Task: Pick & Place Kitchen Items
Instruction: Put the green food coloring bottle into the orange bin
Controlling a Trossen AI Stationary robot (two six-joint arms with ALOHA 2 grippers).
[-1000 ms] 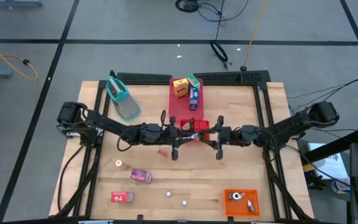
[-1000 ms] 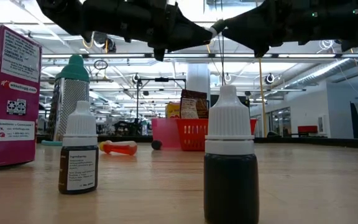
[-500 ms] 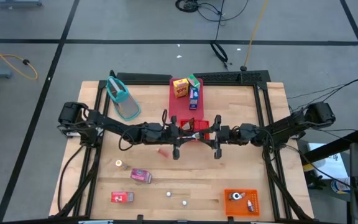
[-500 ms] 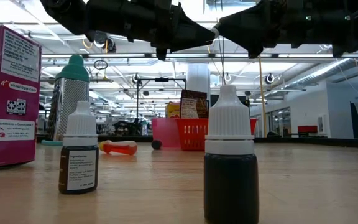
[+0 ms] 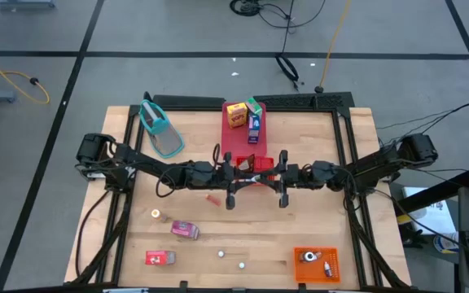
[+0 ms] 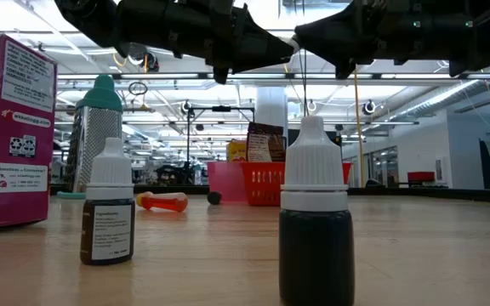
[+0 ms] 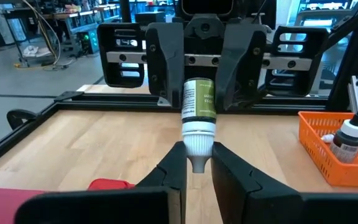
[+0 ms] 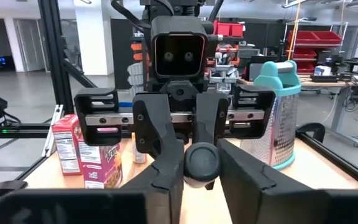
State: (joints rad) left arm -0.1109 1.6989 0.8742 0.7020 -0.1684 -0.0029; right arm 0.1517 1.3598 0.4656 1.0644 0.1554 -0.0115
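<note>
Above the middle of the worktop (image 5: pixel 137 244), the two arms meet nose to nose, and a small bottle (image 7: pixel 198 118) hangs between them. Over the last second the right arm has crept leftward toward its partner while the left arm has barely stirred; that closes the gap and, by my reading, marks a handover in mid-air. On the left side, the left gripper (image 5: pixel 231 172) has its fingers pressed on the bottle's white cap end, as its wrist view shows. On the right side, the right gripper (image 5: pixel 282 172) clamps the green-labelled body, with the dark base of the bottle filling the gap between its fingers in its own view. Both grippers are therefore closed on the one bottle, clear of the wood, just in front of the red basket (image 5: pixel 260 165). The left arm is giver and the right is taker. One of them probably has to let go next, and the likely destination is the orange bin (image 5: pixel 316 264) at the near right corner, where another bottle already lies. Other cartons and round pieces wait untouched along the near edge
</note>
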